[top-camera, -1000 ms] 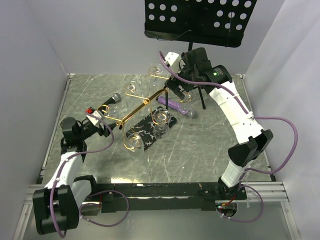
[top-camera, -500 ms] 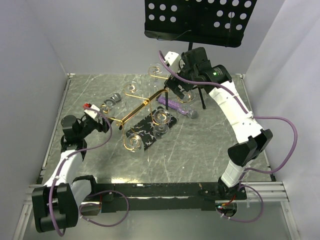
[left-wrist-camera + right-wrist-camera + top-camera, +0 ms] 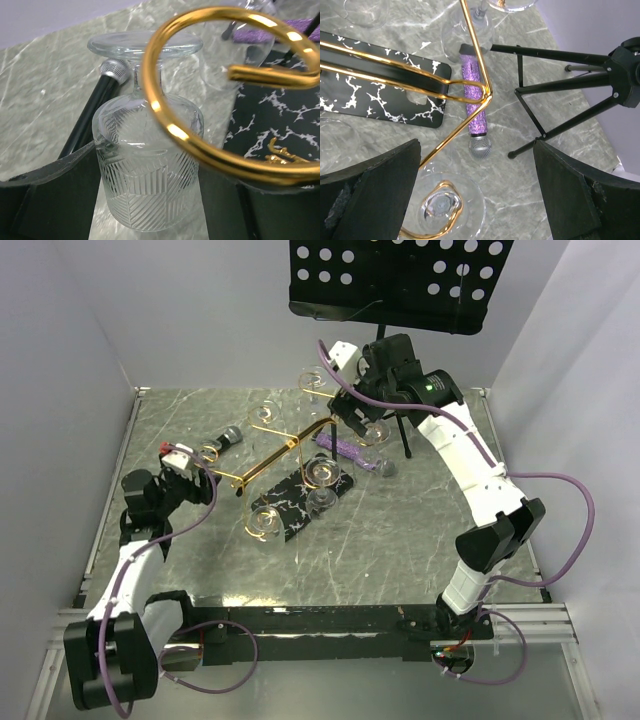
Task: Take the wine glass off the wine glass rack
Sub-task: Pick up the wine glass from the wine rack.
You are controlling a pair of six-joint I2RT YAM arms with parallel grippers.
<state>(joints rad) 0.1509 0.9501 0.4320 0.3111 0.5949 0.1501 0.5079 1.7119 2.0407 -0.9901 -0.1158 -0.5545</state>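
The gold wine glass rack (image 3: pixel 285 448) stands on its black white-veined base (image 3: pixel 300 502), with several glasses hanging upside down from its curled arms. My left gripper (image 3: pixel 195 462) is at the rack's left arm end. In the left wrist view it (image 3: pixel 150 170) is shut on the bowl of a cut-pattern wine glass (image 3: pixel 147 175). A gold curl (image 3: pixel 165 125) crosses in front of the glass's stem. My right gripper (image 3: pixel 358 418) is wide open and empty (image 3: pixel 476 144) above another glass foot (image 3: pixel 440 210) that sits in a gold spiral.
A purple microphone (image 3: pixel 350 452) lies right of the rack and a black microphone (image 3: pixel 228 436) lies left of it. A black tripod music stand (image 3: pixel 400 430) stands at the back right, its perforated plate (image 3: pixel 400 280) overhead. Grey walls enclose the table.
My left gripper has swung up and to the left along the rack's left arm end. The right arm has barely moved.
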